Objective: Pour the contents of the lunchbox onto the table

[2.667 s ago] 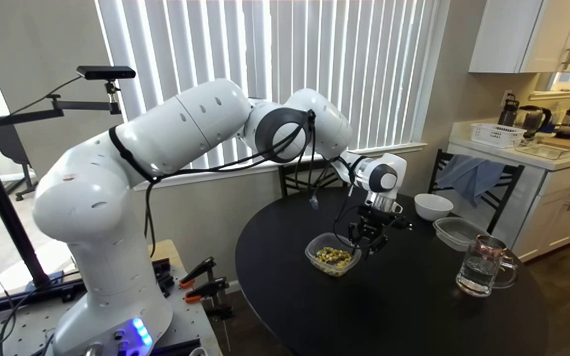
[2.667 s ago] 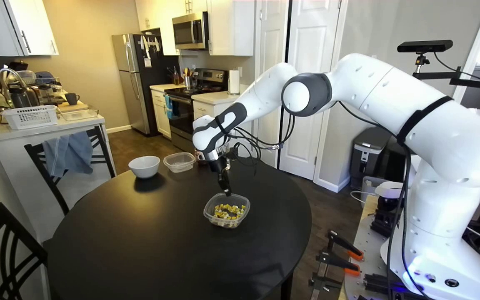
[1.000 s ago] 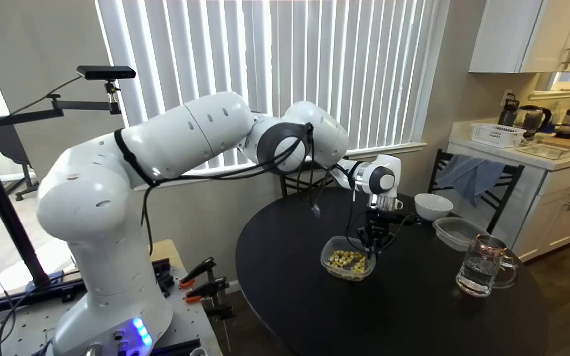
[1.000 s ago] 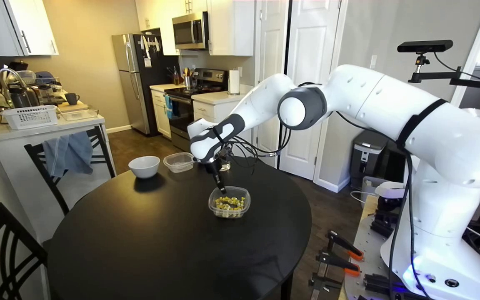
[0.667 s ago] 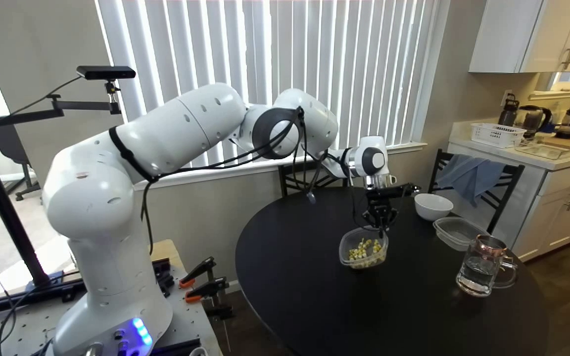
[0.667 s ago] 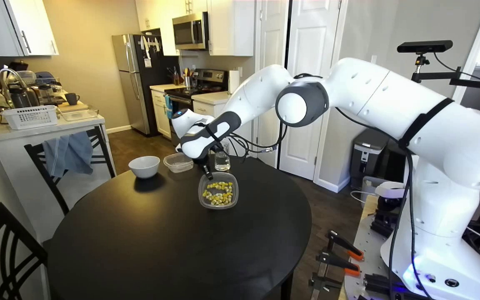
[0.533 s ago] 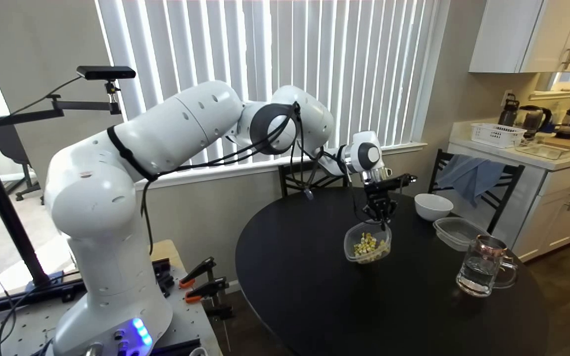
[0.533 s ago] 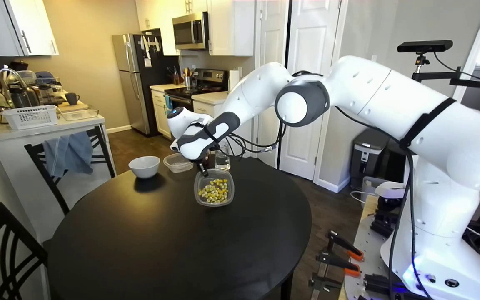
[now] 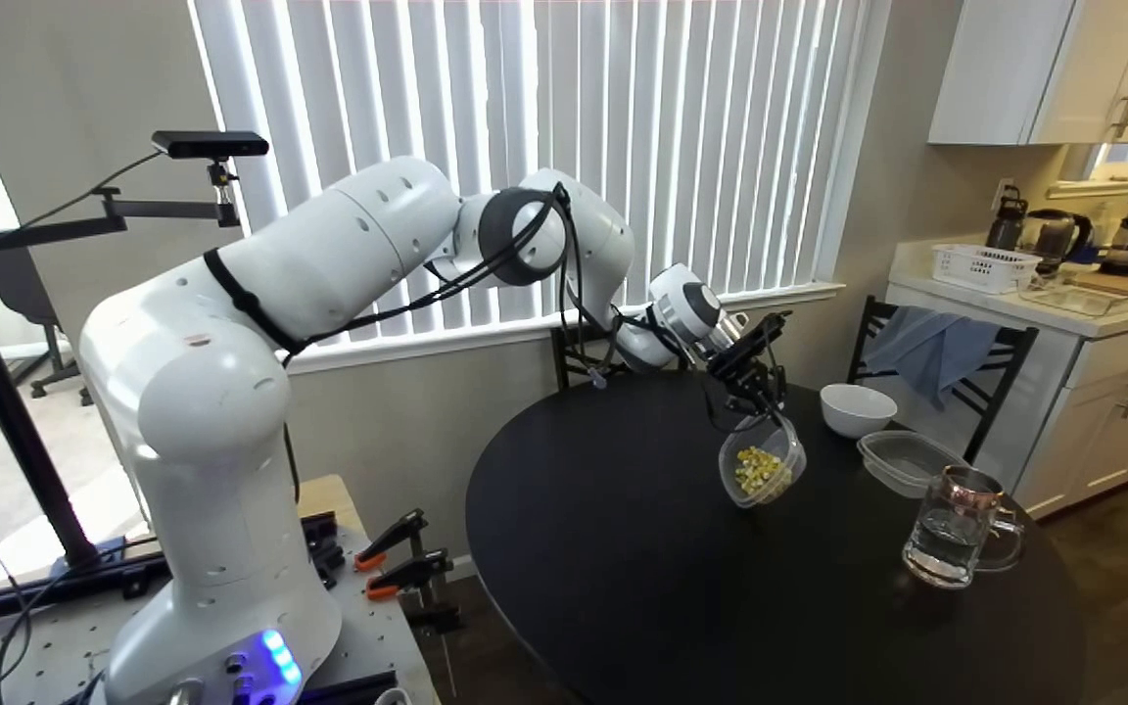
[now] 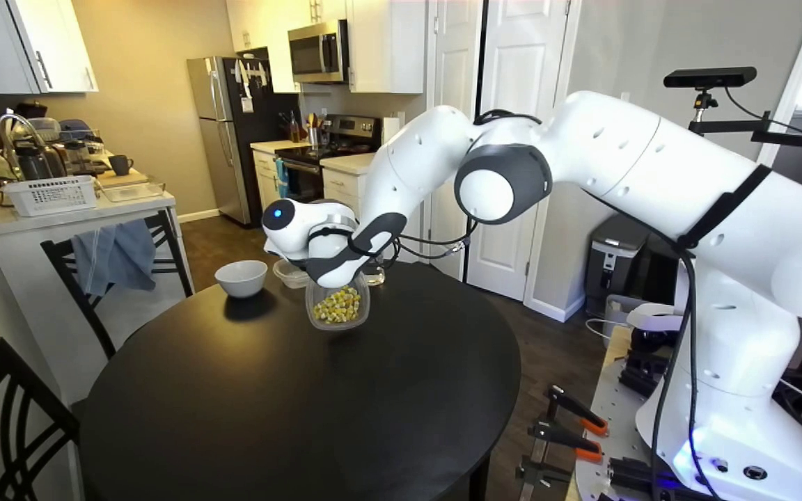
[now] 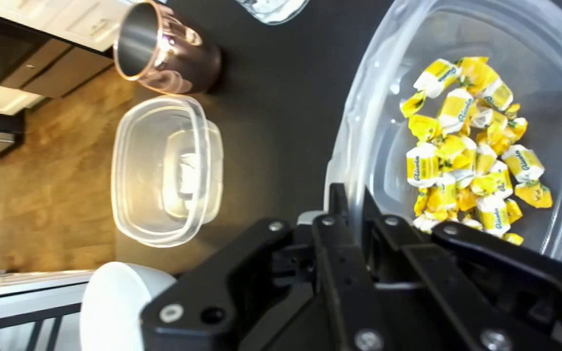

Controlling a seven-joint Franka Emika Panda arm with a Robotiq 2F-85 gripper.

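Tool (image 11: 356, 199) pinches the tilted, round-cornered clear plastic lunchbox (image 11: 369, 112) holding crinkly-wrapped candies (image 11: 458, 148).

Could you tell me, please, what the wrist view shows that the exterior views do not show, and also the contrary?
Only the wrist view: readable lettering on some of the contents, and, clearly, the two fingers gripping the wall of the lunchbox from both sides.

Only the exterior views: the robot's base, the white basket and the grey-blue cloth.

Shared: the contents inside the lunchbox, the second clear container, the white bowl and the black table.
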